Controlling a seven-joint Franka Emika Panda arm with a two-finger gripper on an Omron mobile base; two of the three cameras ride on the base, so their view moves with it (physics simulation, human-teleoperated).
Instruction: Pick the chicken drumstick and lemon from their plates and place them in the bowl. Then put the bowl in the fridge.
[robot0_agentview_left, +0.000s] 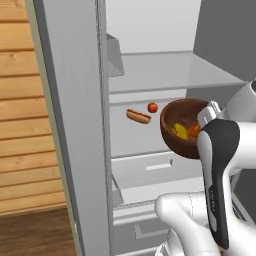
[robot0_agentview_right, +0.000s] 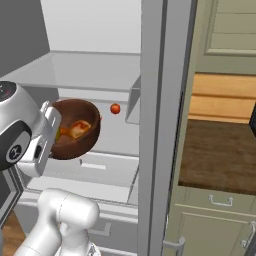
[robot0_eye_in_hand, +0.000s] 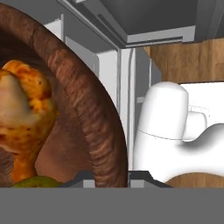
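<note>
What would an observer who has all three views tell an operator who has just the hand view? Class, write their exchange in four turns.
Operator: Is the bowl level?
Observer: Yes, roughly; the bowl is upright, with its opening facing up.
Operator: What is in there beyond it?
Observer: A hot dog and a small round red item, likely a tomato, farther back inside the open fridge.
</note>
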